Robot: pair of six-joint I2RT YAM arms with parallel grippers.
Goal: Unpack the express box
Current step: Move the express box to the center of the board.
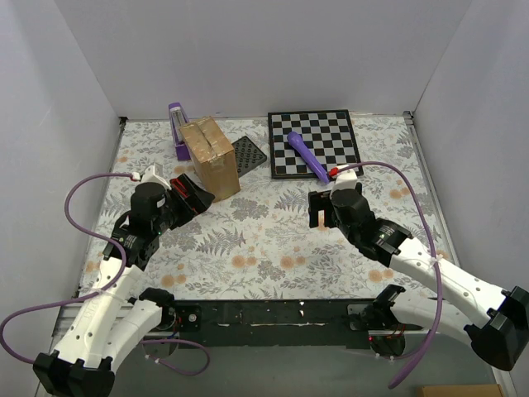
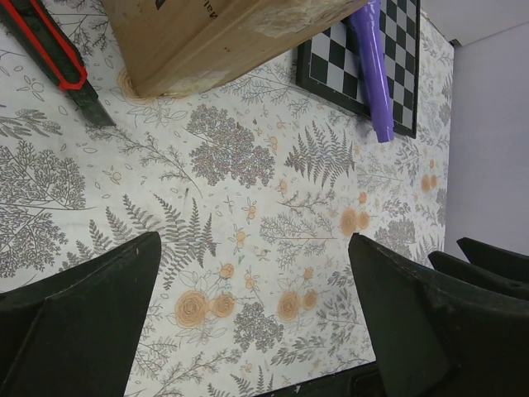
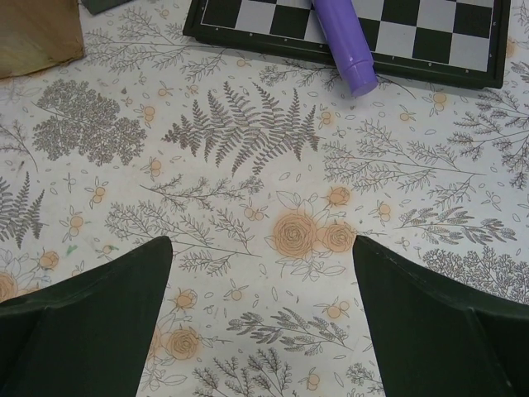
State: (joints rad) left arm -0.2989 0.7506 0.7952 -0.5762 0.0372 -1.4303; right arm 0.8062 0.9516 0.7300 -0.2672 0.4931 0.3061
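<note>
Nearest to you, the two arms rise from the near edge of the counter, which is covered with a cloth of ferns and orange flowers. The left arm reaches forward on the left side, and its jaws stand released and wide apart. Between them you see only the cloth, and nothing is held. The right arm comes in from the right toward the middle, and its jaws are also spread wide, with only the flower pattern between them. Just ahead of the left jaws, in the left wrist view, a utility knife with a black body and a red edge lies flat on the cloth, close to the lower corner of the express box. The box stands on the far left part of the counter, turned with one corner toward the arms. Its flaps are closed under glossy tape, and neither pair of jaws touches it. Just to its right lies a dark flat piece with a grid pattern. Further right is a chessboard, and a purple cylinder lies across its near edge. Behind the box, at the back wall, a purple object stands partly hidden.
</note>
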